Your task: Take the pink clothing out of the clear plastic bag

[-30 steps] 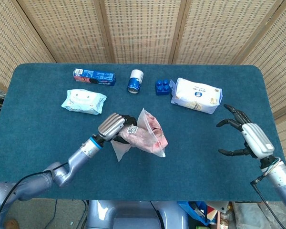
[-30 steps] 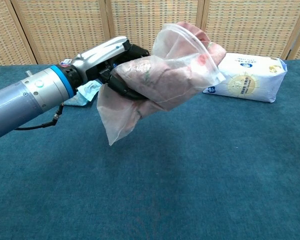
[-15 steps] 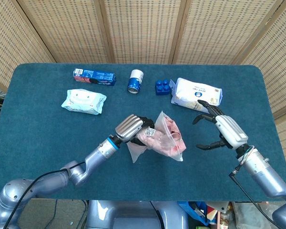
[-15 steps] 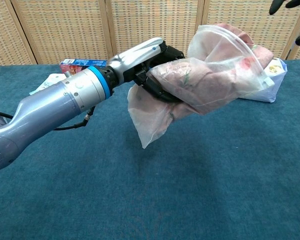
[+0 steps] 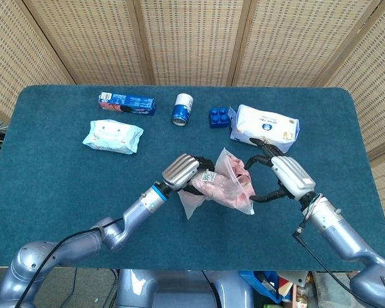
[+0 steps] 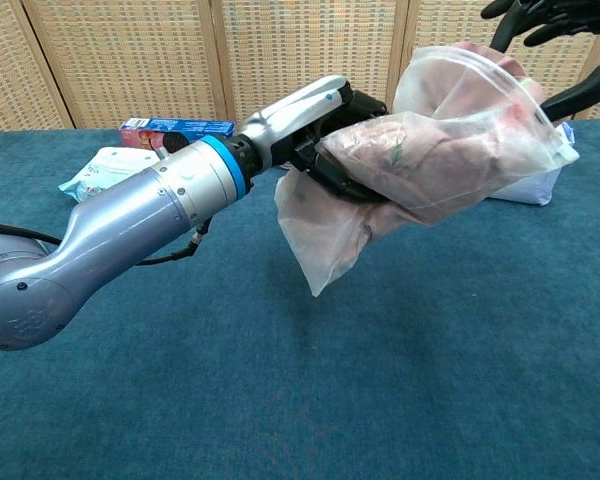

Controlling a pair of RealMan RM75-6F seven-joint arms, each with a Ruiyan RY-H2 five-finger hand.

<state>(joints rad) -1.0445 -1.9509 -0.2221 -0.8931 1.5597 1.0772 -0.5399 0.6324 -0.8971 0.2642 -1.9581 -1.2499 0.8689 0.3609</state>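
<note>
Left hand: the left hand (image 5: 183, 172) grips the clear plastic bag (image 5: 226, 184) from its left side, dark fingers wrapped round the bundle, and holds it up off the desk (image 5: 51, 173).
Right hand: the right hand (image 5: 283, 174) holds nothing; its fingers are spread wide, curving around the bag's right end, with tips at or just beside the plastic. Whether they touch cannot be told.
Pink clothing: the pink clothing (image 6: 435, 160) is bunched inside the bag, filling its upper part; in the chest view the bag's empty lower end hangs down below the left hand.
Bag label: a small white sticker (image 5: 209, 176) with a square printed code sits on the bag near the left fingers; its text is too small to read.
Back row, left: a blue and red carton (image 5: 126, 102) with white lettering, not legible.
Below it: a pale soft wipes pack (image 5: 113, 136) with a white flap; print unreadable.
Back row, middle: a blue and white can (image 5: 182, 108), lying on its side, and just beside it a blue toy brick (image 5: 219, 117).
Back row, right: a white soft pack (image 5: 264, 127) with a round blue emblem and blue print, unreadable, lying behind the right hand.
</note>
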